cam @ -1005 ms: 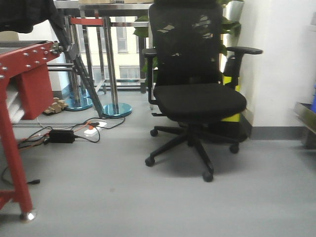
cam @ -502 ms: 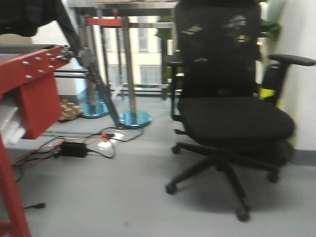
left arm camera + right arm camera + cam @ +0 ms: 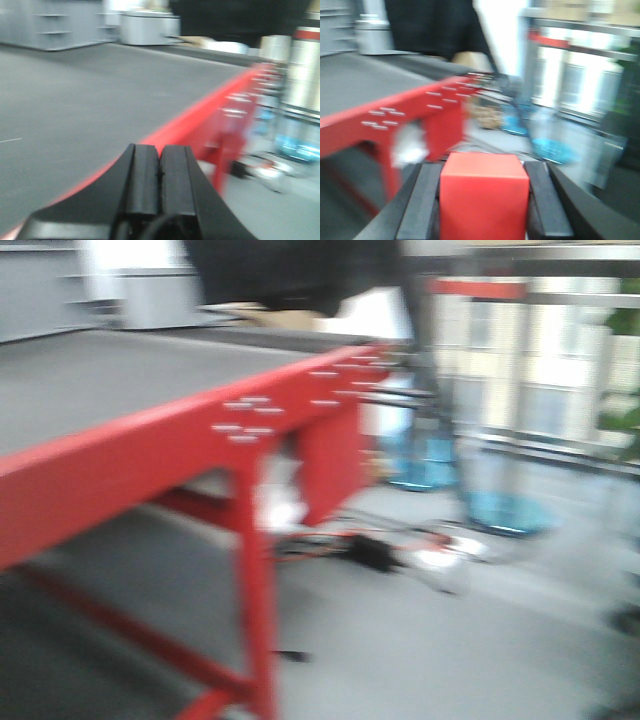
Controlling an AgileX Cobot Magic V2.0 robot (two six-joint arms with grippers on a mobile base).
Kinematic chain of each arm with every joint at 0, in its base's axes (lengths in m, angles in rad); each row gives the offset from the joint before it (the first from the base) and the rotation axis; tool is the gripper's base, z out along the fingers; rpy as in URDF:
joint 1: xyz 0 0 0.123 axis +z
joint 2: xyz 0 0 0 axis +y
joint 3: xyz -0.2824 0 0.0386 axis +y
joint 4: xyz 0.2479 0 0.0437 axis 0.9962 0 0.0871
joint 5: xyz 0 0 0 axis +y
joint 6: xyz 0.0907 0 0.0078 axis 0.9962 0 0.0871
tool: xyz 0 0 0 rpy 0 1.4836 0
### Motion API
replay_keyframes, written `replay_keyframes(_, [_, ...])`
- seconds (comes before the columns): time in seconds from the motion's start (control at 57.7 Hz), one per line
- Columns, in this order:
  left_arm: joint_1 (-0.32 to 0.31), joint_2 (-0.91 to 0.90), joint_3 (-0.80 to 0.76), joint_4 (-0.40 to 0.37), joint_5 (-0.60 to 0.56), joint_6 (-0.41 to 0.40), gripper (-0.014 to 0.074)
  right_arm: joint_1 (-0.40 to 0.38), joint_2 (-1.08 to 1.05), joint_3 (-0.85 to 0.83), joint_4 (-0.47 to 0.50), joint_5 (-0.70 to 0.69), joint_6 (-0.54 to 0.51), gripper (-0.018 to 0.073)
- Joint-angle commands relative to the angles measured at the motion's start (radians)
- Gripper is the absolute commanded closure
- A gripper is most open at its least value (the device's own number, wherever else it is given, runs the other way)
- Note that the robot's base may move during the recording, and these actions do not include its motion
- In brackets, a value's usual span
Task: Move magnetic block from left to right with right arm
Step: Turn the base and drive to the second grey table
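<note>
The magnetic block [image 3: 484, 195], a plain bright-red cube, fills the bottom centre of the right wrist view. My right gripper [image 3: 484, 167] is shut on it, one black finger [image 3: 427, 200] pressed on each side. The block is held in the air, off the right end of the red-framed table [image 3: 395, 117]. My left gripper [image 3: 160, 150] is shut with its pads touching and nothing between them, hovering outside the table's red edge. Neither gripper shows in the blurred front view.
The red-framed table [image 3: 150, 430] with its grey top takes up the left of the front view. Cables and a black adapter [image 3: 380, 552] lie on the grey floor beyond it. Blue round bases [image 3: 500, 510] with metal posts stand further back. A dark mass [image 3: 290, 270] hangs at the top.
The front view has swung left: the black office chair has slid out of frame to the right, and the red table now fills the left half. The picture has become much blurrier.
</note>
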State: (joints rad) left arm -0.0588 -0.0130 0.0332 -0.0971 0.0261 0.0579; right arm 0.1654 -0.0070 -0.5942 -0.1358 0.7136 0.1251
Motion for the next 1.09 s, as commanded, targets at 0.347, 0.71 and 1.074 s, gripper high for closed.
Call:
replay_keyframes(0.347, [-0.001, -0.007, 0.008, -0.005, -0.083, -0.006, 0.0722, -0.001, 0.022, -0.022, -0.011, -0.091, -0.009, 0.0336])
replay_keyframes(0.71, [-0.001, -0.007, 0.008, -0.005, -0.083, -0.006, 0.0722, -0.001, 0.022, -0.022, -0.011, -0.091, -0.009, 0.0336])
replay_keyframes(1.074, [-0.001, -0.007, 0.008, -0.005, -0.083, -0.006, 0.0722, -0.001, 0.022, -0.022, -0.011, -0.091, -0.009, 0.0336])
